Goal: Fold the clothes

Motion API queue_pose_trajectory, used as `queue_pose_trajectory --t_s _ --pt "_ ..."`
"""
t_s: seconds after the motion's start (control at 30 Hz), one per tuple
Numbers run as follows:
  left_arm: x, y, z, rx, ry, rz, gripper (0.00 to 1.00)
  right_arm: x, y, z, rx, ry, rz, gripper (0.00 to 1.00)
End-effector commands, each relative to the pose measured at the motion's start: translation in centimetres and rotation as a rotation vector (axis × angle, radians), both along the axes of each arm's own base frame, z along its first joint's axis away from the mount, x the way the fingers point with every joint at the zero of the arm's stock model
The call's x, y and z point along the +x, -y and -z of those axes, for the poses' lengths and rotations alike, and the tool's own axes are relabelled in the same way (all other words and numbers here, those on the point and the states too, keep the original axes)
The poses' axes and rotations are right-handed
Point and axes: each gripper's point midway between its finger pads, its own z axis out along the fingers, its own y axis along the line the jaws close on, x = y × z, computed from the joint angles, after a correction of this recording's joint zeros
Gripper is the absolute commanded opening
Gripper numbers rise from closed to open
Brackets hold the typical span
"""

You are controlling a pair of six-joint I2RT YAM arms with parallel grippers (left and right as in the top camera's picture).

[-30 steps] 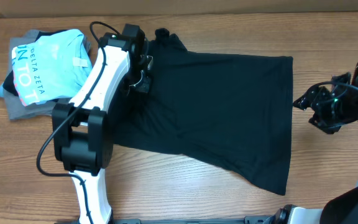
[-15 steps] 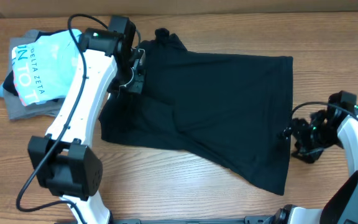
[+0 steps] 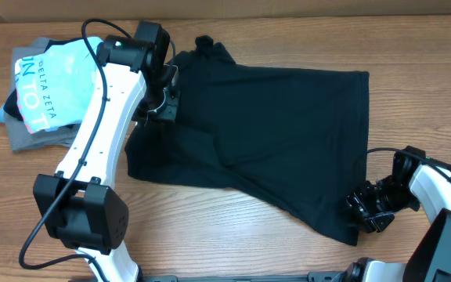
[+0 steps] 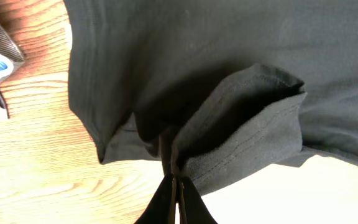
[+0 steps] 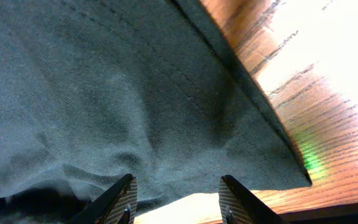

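Overhead: black T-shirt is spread across the middle of the desk, mostly flat. The lower edge runs diagonally and the left side is rumpled. Left fingers are on the shirt's left end, by the sleeve. Right fingers are at the lower-right hem corner. A light blue tee on a grey folded garment is stacked at the far left, apart from the black shirt and not involved.

Left wrist: fingers are pinched fully together on a fold of black fabric. The sleeve hem bunches up just past the tips, with wood showing on both sides.

Right wrist: fingers stand apart, with the hem corner lying just beyond and across the gap. Nothing looks clamped; I can't tell whether the pads touch the cloth.

Status, my read: early. No fold line is visible anywhere and the shirt is a single spread layer. One end is gripped and the far corner is being lined up. Still to do: secure the right corner, make the first fold, then the remaining folds and tidy the skewed hem.
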Motion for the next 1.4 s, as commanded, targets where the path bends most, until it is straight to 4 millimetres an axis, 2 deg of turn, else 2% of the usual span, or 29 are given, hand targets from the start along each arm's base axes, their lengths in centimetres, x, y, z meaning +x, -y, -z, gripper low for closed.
queue_pose_trajectory --t_s 0.0,0.07,0.3,0.7,0.83,0.93,0.97,1.03,1.2,1.37 --pt "0.5 -0.5 -1.1 0.023 0.048 -0.02 0.04 -0.2 0.0 0.0 -0.018 -0.03 0.053 0.45" --pt "0.6 -0.6 -1.1 0.033 0.051 -0.02 0.04 -0.6 -0.1 -0.1 -0.015 -0.052 0.066 0.42" --pt "1.1 -0.5 -1.2 0.028 0.072 -0.02 0.04 -2.1 -0.6 -0.2 -0.006 -0.124 0.092 0.43" --pt "1.8 -0.4 -1.3 0.021 0.1 -0.021 0.04 -4.4 -0.4 2.9 -0.085 -0.191 0.189 0.41" --pt "1.9 -0.3 -1.3 0.02 0.105 -0.021 0.04 -4.8 -0.6 3.1 -0.082 -0.199 0.188 0.39" --pt "1.9 -0.3 -1.3 0.019 0.105 -0.021 0.04 -4.9 -0.7 3.0 -0.08 -0.204 0.187 0.34" --pt "1.9 -0.3 -1.3 0.018 0.105 -0.021 0.04 -4.9 -0.7 3.0 -0.077 -0.203 0.188 0.37" --pt "1.9 -0.3 -1.3 0.018 0.104 -0.02 0.04 -4.7 -0.7 3.1 -0.077 -0.197 0.189 0.51" --pt "2.0 -0.3 -1.3 0.021 0.107 -0.02 0.05 -3.2 -0.1 3.1 -0.088 -0.132 0.17 0.51" --pt "2.1 -0.3 -1.3 0.019 0.113 -0.021 0.05 -3.7 -0.5 2.7 -0.071 -0.16 0.17 0.51"
